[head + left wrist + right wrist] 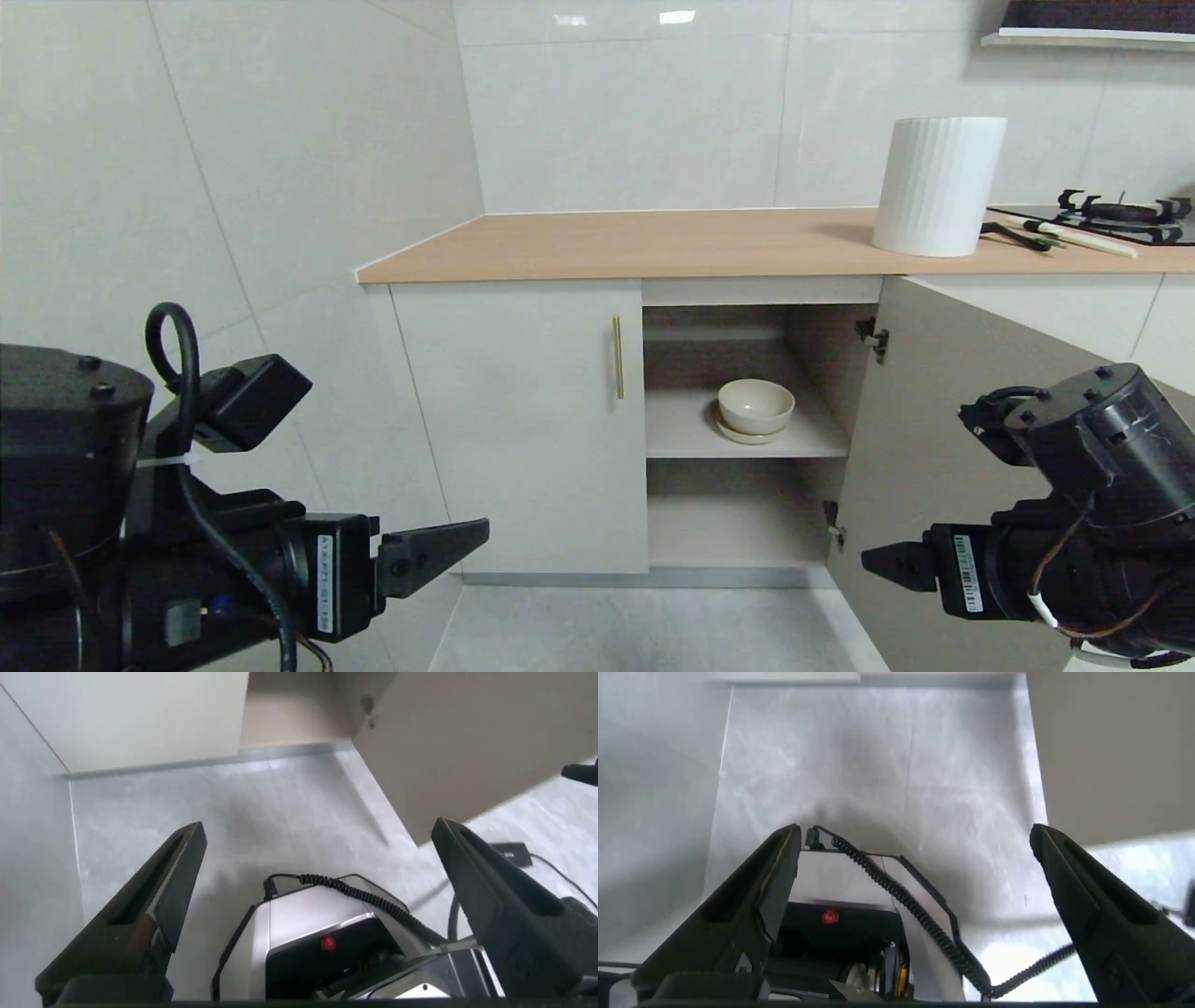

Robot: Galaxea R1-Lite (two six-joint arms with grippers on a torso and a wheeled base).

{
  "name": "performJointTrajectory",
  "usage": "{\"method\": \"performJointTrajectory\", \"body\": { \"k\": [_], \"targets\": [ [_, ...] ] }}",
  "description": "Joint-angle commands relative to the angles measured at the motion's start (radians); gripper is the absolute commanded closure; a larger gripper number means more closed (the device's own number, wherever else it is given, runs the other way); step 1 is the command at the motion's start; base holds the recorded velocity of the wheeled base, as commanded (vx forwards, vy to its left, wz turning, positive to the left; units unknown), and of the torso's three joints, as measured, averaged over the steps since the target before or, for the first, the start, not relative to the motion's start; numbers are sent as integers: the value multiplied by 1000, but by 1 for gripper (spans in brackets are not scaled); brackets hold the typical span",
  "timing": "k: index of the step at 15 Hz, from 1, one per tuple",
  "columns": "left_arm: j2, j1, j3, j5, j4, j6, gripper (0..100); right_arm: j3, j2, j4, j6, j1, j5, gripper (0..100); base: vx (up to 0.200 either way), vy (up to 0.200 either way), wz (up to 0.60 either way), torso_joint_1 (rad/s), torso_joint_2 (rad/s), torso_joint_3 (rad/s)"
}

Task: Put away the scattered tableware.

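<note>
Bowl (pixel 756 405) on saucer (pixel 745 436) sits shelved in the open cabinet (pixel 686 429). Utensils (pixel 1060 234), possibly chopsticks, remain on desk (pixel 653 243). Left pincer (pixel 318 829) and right pincer (pixel 915 831) gape, empty.

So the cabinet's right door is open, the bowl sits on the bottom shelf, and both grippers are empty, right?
No. The head view shows the bowl on the upper shelf, resting on a plate. The right door is open, and the left gripper and right gripper are empty.
</note>
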Motion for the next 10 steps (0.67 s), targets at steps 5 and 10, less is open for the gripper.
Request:
{"method": "performJointTrajectory", "body": {
  "k": [5,10],
  "targets": [
    [4,0,8,0,0,4,0,1,-18,9,-1,-1,-3,0,0,0,0,0,0,0],
    [4,0,8,3,0,6,0,1,-37,49,-37,-4,-3,0,0,0,0,0,0,0]
  ]
}}
